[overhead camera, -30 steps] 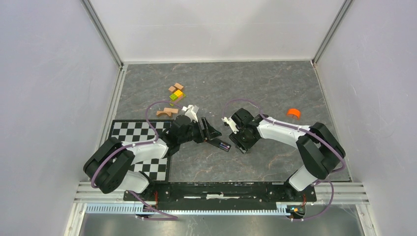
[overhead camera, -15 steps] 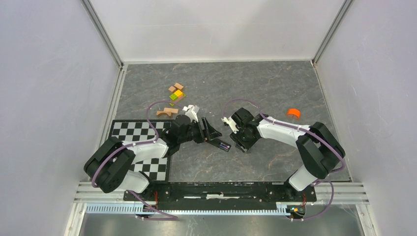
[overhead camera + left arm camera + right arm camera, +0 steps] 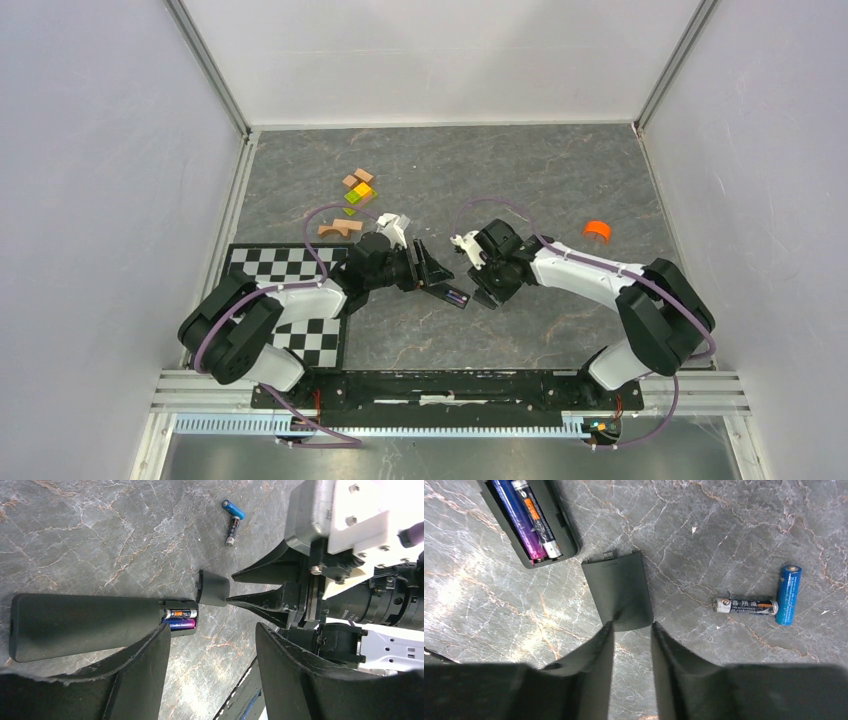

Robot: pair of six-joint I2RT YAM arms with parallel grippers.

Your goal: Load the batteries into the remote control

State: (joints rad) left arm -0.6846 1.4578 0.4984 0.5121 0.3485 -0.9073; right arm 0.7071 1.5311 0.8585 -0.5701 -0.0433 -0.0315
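Just ahead of my left gripper (image 3: 214, 627), its jaws wide apart, the remote control (image 3: 85, 622) lies on the desk (image 3: 100, 530) with both batteries (image 3: 180, 619) seated in its open bay. Over the last second the right gripper (image 3: 631, 624), part open at the battery cover (image 3: 212, 586), crept closer, so closing up seems next. Two spare cells (image 3: 232, 517) lie beyond.

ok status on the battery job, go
Left gripper open beside slim black remote. Right gripper part open at black battery cover. Two batteries seated; blue battery and black battery loose nearby.
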